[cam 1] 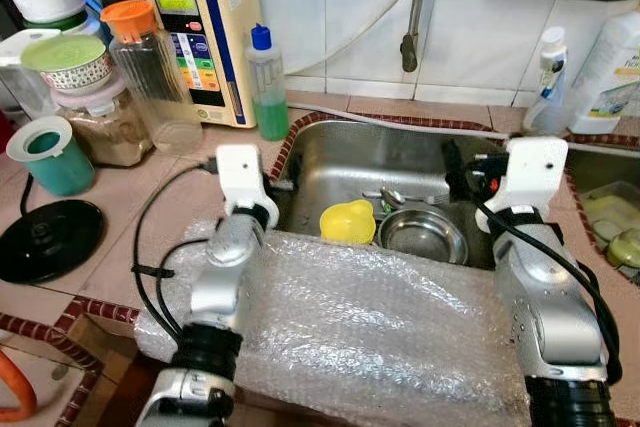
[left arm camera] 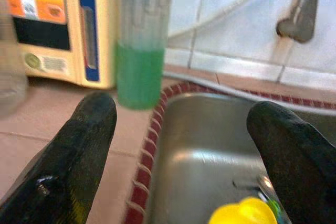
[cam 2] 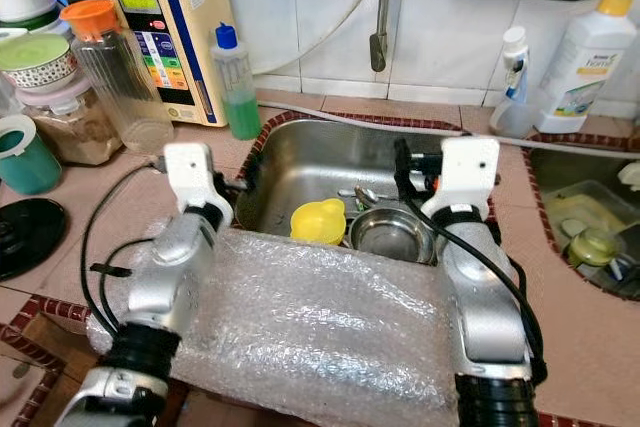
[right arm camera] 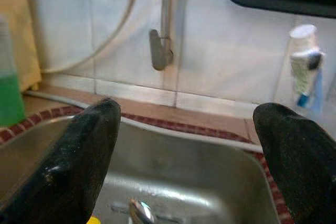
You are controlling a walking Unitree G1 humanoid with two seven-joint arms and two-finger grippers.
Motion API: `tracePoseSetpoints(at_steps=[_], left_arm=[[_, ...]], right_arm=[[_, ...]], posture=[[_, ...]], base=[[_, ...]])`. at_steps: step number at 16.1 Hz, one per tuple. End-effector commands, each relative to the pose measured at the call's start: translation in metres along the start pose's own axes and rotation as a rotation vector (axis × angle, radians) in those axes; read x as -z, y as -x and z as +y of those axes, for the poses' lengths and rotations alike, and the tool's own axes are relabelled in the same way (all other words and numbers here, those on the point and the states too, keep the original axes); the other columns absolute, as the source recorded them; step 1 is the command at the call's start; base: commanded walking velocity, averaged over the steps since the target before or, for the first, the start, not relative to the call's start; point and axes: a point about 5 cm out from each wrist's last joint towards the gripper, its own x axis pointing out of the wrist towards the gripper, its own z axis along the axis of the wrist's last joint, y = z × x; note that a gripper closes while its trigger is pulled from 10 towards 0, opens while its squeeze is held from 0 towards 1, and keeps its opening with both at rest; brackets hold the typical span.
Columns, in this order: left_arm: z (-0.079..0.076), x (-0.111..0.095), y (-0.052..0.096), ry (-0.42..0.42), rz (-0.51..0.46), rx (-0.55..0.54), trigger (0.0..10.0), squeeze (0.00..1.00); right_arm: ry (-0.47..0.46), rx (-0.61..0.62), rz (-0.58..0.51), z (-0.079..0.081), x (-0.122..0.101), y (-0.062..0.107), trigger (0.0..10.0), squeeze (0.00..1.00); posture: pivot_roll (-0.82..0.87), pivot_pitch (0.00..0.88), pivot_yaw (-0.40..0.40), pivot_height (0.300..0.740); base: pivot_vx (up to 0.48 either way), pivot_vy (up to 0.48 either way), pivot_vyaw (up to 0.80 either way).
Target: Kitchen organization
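Nearest my camera I note a bubble wrap sheet (cam 1: 370, 327) draped over the counter edge, with both arms reaching across it. My left gripper (left arm camera: 178, 145) hovers at the left rim of the sink (cam 1: 330, 162), fingers spread wide, holding nothing. My right gripper (right arm camera: 189, 150) hangs over the basin — likewise wide open and empty. In the sink lie a yellow cup (cam 1: 347, 221) and, just beside it, a steel bowl (cam 1: 422, 234). A green soap bottle (cam 1: 267, 87) stands by the rim
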Motion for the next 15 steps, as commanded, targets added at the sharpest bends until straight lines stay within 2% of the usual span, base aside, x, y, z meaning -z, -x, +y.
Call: tracePoseSetpoints(at_steps=[1,7,10,15], left_arm=[[0.0055,-0.0044,0.0003,-0.009,-0.021,-0.023,10.0,0.0],[0.0064,-0.0007,0.0036,-0.016,-0.017,-0.037,10.0,0.0],[0.0039,-0.0024,0.0048,-0.046,-0.023,0.001,10.0,0.0],[-0.0014,-0.0072,0.0037,-0.044,-0.028,0.046,10.0,0.0]], right_arm=[[0.004,-0.036,0.0,0.0073,-0.0014,-0.0059,10.0,0.0],[-0.006,-0.036,-0.017,0.0092,-0.007,-0.012,10.0,0.0],[-0.024,-0.037,-0.03,0.0153,-0.0111,-0.0118,10.0,0.0],[-0.042,-0.004,-0.013,0.0132,-0.0069,-0.0064,10.0,0.0]], posture=[[-0.06,0.0,0.028,0.74],[-0.04,0.0,0.015,0.74],[-0.05,0.0,0.03,0.74],[-0.07,0.0,0.067,0.74]], base=[[0.0,0.0,0.0],[0.0,0.0,0.0],[0.0,0.0,0.0],[0.0,0.0,-0.68]])
